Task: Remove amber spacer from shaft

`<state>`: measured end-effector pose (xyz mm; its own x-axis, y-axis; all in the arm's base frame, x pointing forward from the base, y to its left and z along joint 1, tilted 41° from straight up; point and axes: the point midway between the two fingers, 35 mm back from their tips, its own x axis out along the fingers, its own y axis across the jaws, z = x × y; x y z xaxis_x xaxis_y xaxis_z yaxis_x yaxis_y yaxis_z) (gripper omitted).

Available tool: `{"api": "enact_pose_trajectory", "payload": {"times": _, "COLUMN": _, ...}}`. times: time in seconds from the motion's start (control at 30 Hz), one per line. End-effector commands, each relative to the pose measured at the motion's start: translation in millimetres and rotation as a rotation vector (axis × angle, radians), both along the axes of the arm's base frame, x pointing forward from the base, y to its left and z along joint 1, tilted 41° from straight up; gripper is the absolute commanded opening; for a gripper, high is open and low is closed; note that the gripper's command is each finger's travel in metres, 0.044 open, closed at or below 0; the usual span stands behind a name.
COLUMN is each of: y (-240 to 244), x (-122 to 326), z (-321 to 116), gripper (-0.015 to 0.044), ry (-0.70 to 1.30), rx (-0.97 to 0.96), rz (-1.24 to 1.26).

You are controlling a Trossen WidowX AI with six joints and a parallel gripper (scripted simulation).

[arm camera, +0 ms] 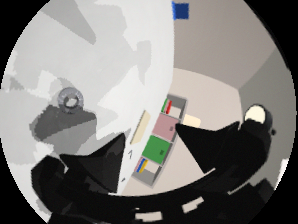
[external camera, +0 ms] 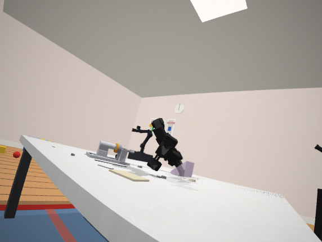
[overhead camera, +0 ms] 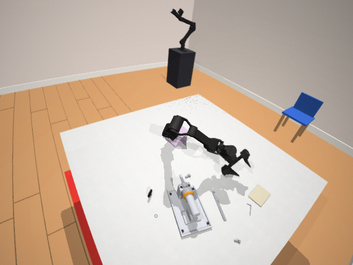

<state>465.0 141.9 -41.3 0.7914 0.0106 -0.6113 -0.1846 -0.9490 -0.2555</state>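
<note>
Amber spacer on shaft, well apart from open pincer.

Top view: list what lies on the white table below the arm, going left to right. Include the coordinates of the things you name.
Black oblong piece (overhead camera: 150, 193) → amber spacer (overhead camera: 188, 195) (external camera: 116, 148) → slim grey bar (overhead camera: 219, 206) → bent thin rod (overhead camera: 250, 209) → cream square

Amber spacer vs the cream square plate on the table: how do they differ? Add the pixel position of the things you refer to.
Shape: the amber spacer (overhead camera: 188, 195) (external camera: 116, 148) is a round ring; the cream plate (overhead camera: 259, 195) (external camera: 129, 175) is a flat square.
Pose: the spacer stands upright around the shaft line of the assembly; the plate lies flat on the table.
Color: the spacer is saturated orange, the plate pale cream.
Shared: neither is in the tool (overhead camera: 244, 172).
</note>
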Motion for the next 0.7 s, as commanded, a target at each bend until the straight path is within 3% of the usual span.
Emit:
{"api": "enact_pose_trajectory", "payload": {"times": 0.0, "y": -1, "x": 0, "z": 1, "gripper": 0.0426, "ry": -0.001, "rx": 0.012, "rz": -0.012}}
{"api": "enact_pose_trajectory", "payload": {"times": 0.53, "y": -67, "x": -21, "z": 97, "gripper": 0.044, "ry": -0.182, "rx": 1.211, "rz": -1.046}}
{"api": "enact_pose_trajectory", "payload": {"times": 0.67, "y": -79, "x": -27, "z": 111, "gripper": 0.044, "ry": -0.233, "rx": 1.406, "rz": -1.185}}
